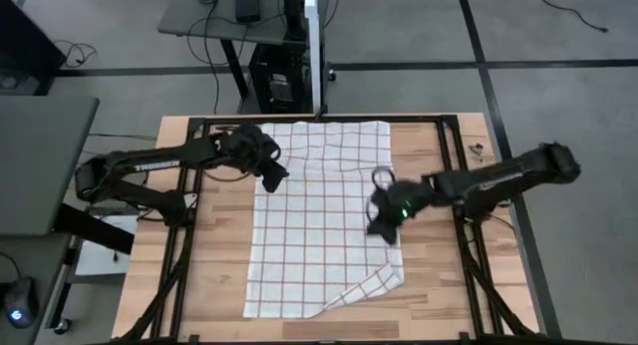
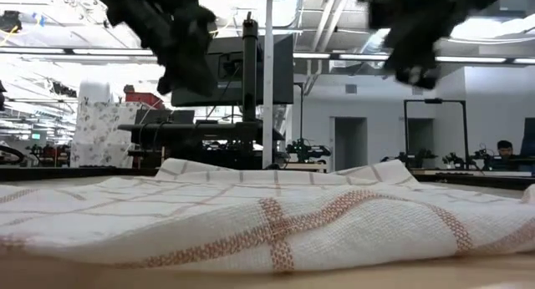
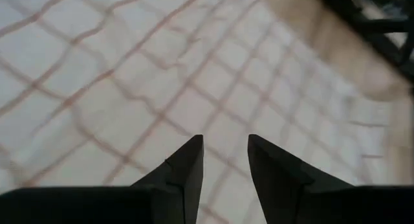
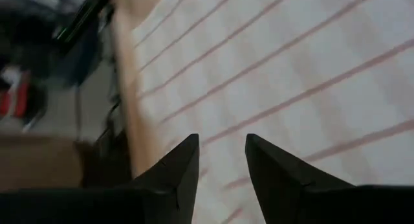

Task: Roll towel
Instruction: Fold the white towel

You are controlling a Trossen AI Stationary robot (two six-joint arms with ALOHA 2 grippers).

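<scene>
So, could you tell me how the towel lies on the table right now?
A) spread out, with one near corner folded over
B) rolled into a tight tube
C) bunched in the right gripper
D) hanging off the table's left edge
A: in the high view the towel is spread over the table, its near right corner flipped back onto the cloth.

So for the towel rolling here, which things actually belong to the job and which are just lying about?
Part of the job:
- towel, spread on the table, one near corner folded over
- left claw, open, above the towel's left edge
- right claw, open, above its right side

Just lying about:
- small dark item on the table's far right corner
</scene>
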